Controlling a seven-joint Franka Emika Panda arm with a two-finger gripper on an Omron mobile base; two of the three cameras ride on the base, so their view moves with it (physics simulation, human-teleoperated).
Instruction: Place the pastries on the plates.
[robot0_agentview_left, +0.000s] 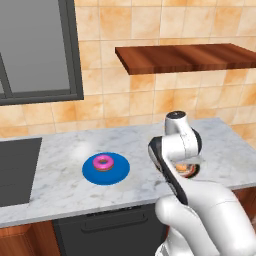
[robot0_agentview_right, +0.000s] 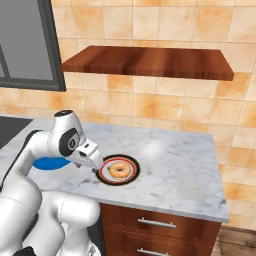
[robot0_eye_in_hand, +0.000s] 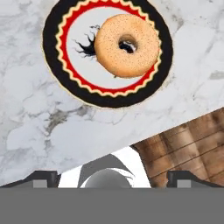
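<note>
Two donuts plated: pink one (robot0_agentview_left: 104, 162) on blue plate (robot0_agentview_left: 120, 171); speckled tan one (robot0_eye_in_hand: 127, 45) on black-rimmed plate (robot0_eye_in_hand: 52, 52); fingers (robot0_eye_in_hand: 112, 177) spread, empty.

A pink-frosted donut (robot0_agentview_left: 104, 162) sits on a plain bright blue plate (robot0_agentview_left: 118, 171), an orange-tan speckled donut (robot0_eye_in_hand: 127, 45) on a white plate (robot0_eye_in_hand: 78, 70) with black rim, red scalloped ring and black centre motif, on grey-veined white marble counter (robot0_eye_in_hand: 39, 118)
</note>
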